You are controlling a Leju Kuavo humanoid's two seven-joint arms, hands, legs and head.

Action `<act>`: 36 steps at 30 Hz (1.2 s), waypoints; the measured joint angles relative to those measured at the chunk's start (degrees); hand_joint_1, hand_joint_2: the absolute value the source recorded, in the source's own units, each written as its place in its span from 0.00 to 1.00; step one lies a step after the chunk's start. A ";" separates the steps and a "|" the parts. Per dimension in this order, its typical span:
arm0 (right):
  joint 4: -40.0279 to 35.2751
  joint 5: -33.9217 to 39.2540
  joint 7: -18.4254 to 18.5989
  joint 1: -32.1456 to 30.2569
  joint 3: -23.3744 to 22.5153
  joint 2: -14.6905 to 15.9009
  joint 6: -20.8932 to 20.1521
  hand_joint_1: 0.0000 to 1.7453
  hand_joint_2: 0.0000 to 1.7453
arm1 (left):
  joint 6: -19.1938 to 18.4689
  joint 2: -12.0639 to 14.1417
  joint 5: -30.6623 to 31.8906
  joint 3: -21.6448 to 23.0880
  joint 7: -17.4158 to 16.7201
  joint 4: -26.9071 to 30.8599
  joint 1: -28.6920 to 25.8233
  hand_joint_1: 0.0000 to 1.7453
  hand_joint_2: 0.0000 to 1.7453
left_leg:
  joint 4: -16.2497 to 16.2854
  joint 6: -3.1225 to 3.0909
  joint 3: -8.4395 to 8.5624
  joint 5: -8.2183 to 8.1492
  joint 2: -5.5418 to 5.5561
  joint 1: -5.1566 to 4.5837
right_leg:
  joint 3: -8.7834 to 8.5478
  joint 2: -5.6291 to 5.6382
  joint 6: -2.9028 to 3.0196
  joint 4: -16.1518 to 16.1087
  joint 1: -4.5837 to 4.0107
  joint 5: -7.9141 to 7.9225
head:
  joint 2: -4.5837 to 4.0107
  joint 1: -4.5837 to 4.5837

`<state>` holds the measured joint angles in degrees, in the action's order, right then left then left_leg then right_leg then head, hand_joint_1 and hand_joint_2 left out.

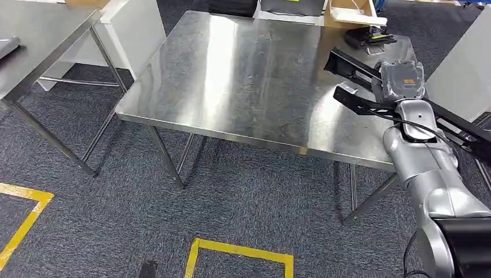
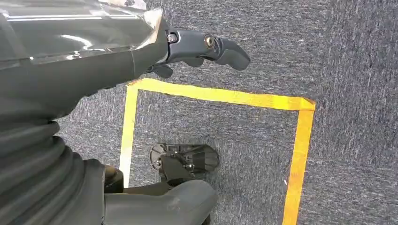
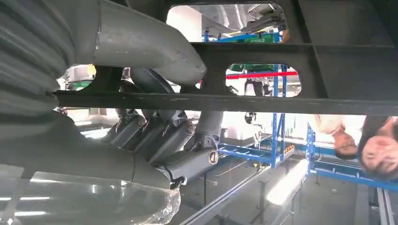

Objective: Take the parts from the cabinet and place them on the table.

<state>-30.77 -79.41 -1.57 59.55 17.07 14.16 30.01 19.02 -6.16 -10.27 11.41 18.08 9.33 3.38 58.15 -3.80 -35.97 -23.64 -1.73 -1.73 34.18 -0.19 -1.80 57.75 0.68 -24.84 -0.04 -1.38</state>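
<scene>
A long black metal frame part (image 1: pixel 356 72) with cut-out openings hangs over the right end of the steel table (image 1: pixel 243 75), a little above its top. My right hand (image 1: pixel 400 81) grips it near its middle. In the right wrist view the fingers (image 3: pixel 162 133) curl around one flat bar of the frame part (image 3: pixel 263 101), with the thumb on the other side. My left hand (image 2: pixel 155 51) hangs beside my body over the carpet, holding nothing, with a dark finger (image 2: pixel 220 47) stretched out and the thumb (image 2: pixel 164 201) far from it.
A small black item (image 1: pixel 370 39) and a cardboard box (image 1: pixel 347 13) lie at the table's far right corner. A second steel table (image 1: pixel 35 40) stands to the left. Yellow tape (image 1: pixel 240 250) marks the carpet near me. People stand in the background of the right wrist view.
</scene>
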 joint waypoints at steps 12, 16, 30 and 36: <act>0.09 -2.34 1.57 -0.04 0.04 -3.80 -0.26 0.99 1.00 | -0.48 0.35 -1.33 -0.87 0.04 0.00 0.01 0.00 1.00 | 0.00 0.00 -0.05 0.00 -0.01 0.03 | 0.13 0.00 0.00 0.01 0.00 0.00 | 0.00 -0.02; 0.11 -2.45 1.70 -0.04 0.17 -4.81 -0.26 0.99 1.00 | -0.42 0.39 -1.49 -1.16 0.02 0.00 0.00 0.00 1.00 | 0.00 0.00 -0.08 0.01 0.02 0.03 | 0.15 -0.04 0.00 0.01 0.00 0.00 | 0.00 0.00; 0.11 -1.95 -5.11 -0.17 1.64 -9.71 -0.20 0.99 1.00 | 0.20 0.39 -1.03 -1.40 -0.63 0.00 0.08 0.00 1.00 | 0.00 -0.03 -0.24 0.06 -0.04 0.03 | 0.30 -0.01 -0.01 0.03 0.01 0.01 | 0.00 0.00; 0.11 -1.90 -5.22 -0.15 1.90 -10.45 -0.20 0.99 1.00 | 0.20 0.39 -1.03 -1.40 -0.63 0.00 0.07 0.00 1.00 | 0.00 -0.03 -0.25 0.06 0.10 0.03 | 0.32 -0.12 -0.01 0.02 0.00 0.01 | 0.00 -0.02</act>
<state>-30.67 -81.31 -6.80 59.39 18.97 3.71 29.81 19.21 -5.77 -11.30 10.01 17.44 9.33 3.45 58.15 -3.83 -36.22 -23.57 -1.64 -1.71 34.50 -0.31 -1.81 57.78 0.69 -24.83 -0.04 -1.40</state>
